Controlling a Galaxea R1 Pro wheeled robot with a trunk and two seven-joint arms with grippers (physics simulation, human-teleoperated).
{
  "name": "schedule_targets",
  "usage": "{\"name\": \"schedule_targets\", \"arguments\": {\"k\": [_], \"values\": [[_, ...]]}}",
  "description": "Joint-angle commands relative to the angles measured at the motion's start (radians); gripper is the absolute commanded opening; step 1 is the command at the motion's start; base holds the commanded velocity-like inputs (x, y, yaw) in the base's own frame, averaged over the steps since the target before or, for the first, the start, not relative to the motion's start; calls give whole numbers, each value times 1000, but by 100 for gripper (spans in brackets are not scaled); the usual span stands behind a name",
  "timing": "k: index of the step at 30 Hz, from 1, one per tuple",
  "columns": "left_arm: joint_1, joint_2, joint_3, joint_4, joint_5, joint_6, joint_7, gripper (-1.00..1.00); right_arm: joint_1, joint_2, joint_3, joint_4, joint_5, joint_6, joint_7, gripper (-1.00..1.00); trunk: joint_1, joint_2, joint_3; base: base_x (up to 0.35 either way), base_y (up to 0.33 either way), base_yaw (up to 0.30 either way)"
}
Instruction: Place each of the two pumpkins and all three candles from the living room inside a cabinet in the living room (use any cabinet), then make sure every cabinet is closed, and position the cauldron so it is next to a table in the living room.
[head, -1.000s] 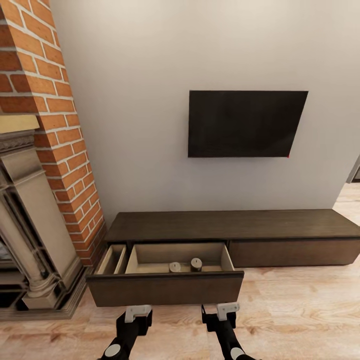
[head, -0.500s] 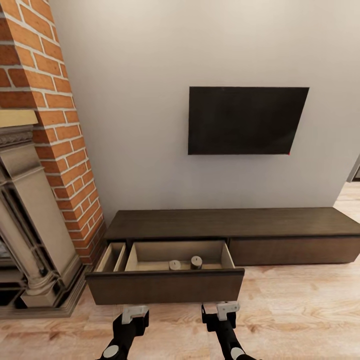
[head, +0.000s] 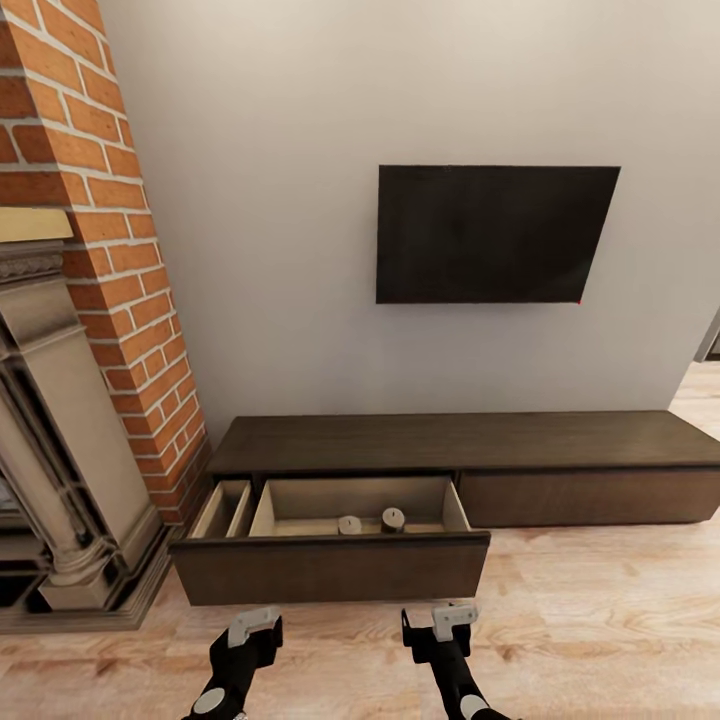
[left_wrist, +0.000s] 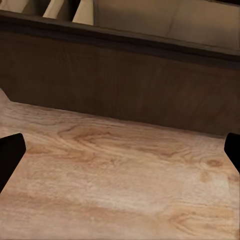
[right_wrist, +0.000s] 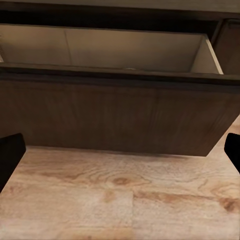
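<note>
The long dark-brown cabinet stands against the wall with its left drawer pulled out. Two candles, short stubby cylinders, stand side by side on the drawer floor: a paler one and a darker one. My left gripper and right gripper hover over the floor just in front of the drawer front, both open and empty. In the wrist views the left gripper and right gripper face the drawer front, fingertips wide apart. The pumpkins, cauldron and table are out of view.
A brick chimney and an ornate stone fireplace surround stand at the left, close to the open drawer. A black TV hangs on the wall above the cabinet. Light wood floor spreads to the right.
The camera has shifted slightly, so the scene sits higher in the picture. My left gripper has moved to the left. The candles and drawer have not moved.
</note>
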Motion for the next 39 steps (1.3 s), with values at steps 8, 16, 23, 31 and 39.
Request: {"name": "schedule_targets", "arguments": {"k": [8,16,23,31,39], "values": [[-1,1,4,-1,5,-13,6,100,-1,-1,9,1,-3,-2,-7,100,31,-57,-26,0,0,0],[-1,1,4,-1,5,-36,7,100,-1,-1,9,0,-3,-2,0,100,61,-113,-51,0,0,0],[-1,-9,-3,-1,-6,-62,8,100,-1,-2,9,-1,-3,-2,12,100,88,-162,-73,0,0,0],[0,-28,-11,-1,-21,-107,16,100,-1,-7,7,-6,-4,-3,48,100,119,-218,-98,0,0,0],[23,-32,-14,-1,-105,-130,22,100,-1,-6,3,-7,-46,-2,122,100,150,-274,-123,0,0,0]]}}
